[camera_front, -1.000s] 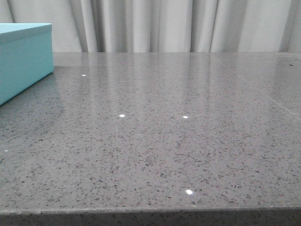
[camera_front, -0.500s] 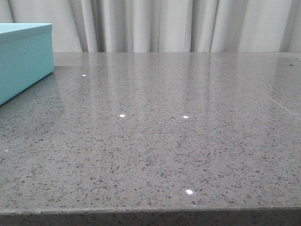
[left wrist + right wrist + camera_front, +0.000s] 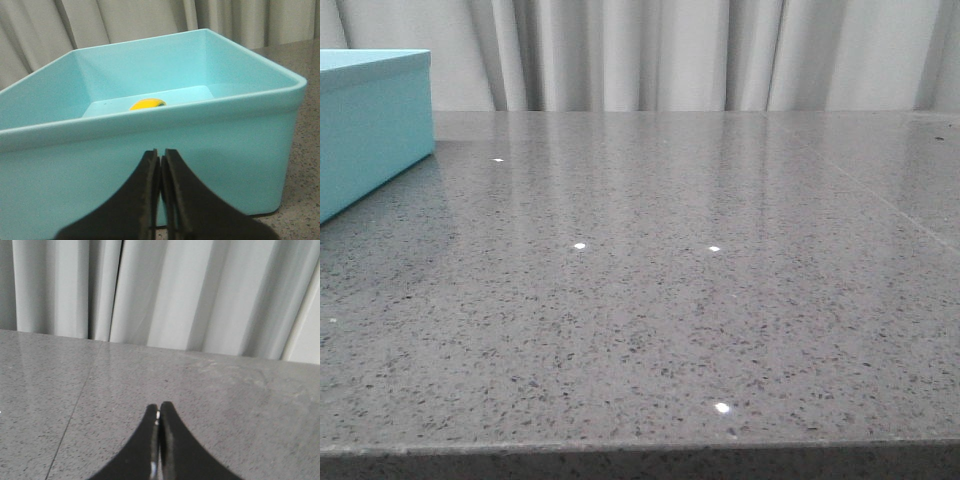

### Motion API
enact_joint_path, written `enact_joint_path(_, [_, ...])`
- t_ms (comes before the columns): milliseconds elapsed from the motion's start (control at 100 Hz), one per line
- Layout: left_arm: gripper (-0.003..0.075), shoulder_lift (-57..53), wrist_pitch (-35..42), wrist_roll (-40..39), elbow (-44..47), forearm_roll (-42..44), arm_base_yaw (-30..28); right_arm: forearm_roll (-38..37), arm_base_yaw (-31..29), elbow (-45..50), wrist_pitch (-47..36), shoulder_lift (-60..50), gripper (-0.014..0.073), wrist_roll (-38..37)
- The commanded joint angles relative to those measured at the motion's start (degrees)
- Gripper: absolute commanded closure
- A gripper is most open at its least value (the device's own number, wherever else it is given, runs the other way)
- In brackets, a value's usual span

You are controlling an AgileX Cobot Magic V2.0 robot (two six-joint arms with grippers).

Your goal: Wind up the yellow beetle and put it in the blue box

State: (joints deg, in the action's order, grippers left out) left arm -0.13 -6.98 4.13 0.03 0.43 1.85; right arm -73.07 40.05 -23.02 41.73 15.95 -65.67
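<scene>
Nothing has shifted in the front view since the earlier frames: same blue box at the left edge, same bare grey table, same light spots. Both pincers sit with their black fingers pressed together, gripping nothing. In its wrist view the left pincer (image 3: 160,159) hangs just outside the near wall of the blue box (image 3: 210,145), tips below the rim. Inside the box, on its floor away from the far wall, lies the yellow beetle (image 3: 147,104); only its rounded yellow top shows above the near rim. The right pincer (image 3: 159,412) hovers over the speckled grey table (image 3: 240,400), facing pale curtains (image 3: 165,295) behind the far edge.
</scene>
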Motion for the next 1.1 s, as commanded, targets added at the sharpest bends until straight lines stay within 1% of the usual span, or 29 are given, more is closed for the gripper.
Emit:
enact_joint_path(0, [0.074, -2.0, 5.0, -0.6, 0.4, 0.0, 0.3, 1.0, -0.4, -1.4, -1.1, -0.5, 0.0708, 1.3])
enact_joint_path(130, [0.074, -2.0, 5.0, -0.6, 0.4, 0.0, 0.3, 7.3, -0.4, -1.4, -1.2, -2.9, 0.0708, 7.6])
enact_joint_path(320, [0.074, -2.0, 5.0, -0.6, 0.4, 0.0, 0.3, 18.6, -0.4, -1.4, -1.6, -7.7, 0.0708, 21.3])
enact_joint_path(410, [0.074, -2.0, 5.0, -0.6, 0.4, 0.0, 0.3, 22.9, -1.0, -1.3, -1.6, -10.4, 0.0708, 24.1])
enact_joint_path(590, [0.074, -2.0, 5.0, -0.6, 0.4, 0.0, 0.3, 29.6, -4.7, 0.2, -2.6, -14.8, 0.0708, 28.8])
enact_joint_path(720, [0.074, -2.0, 5.0, -0.6, 0.4, 0.0, 0.3, 38.2, -8.8, 1.3, -4.0, -17.1, 0.0708, 37.9])
enact_joint_path(890, [0.074, -2.0, 5.0, -0.6, 0.4, 0.0, 0.3, 52.5, -15.6, 3.9, -11.0, -17.7, 0.0708, 52.8])
enact_joint_path(1000, [0.074, -2.0, 5.0, -0.6, 0.4, 0.0, 0.3, 62.6, -20.7, 7.1, -19.2, -17.7, 0.0708, 62.2])
enact_joint_path(1090, [0.074, -2.0, 5.0, -0.6, 0.4, 0.0, 0.3, 69.6, -24.6, 10.9, -27.2, -17.7, 0.0708, 66.7])
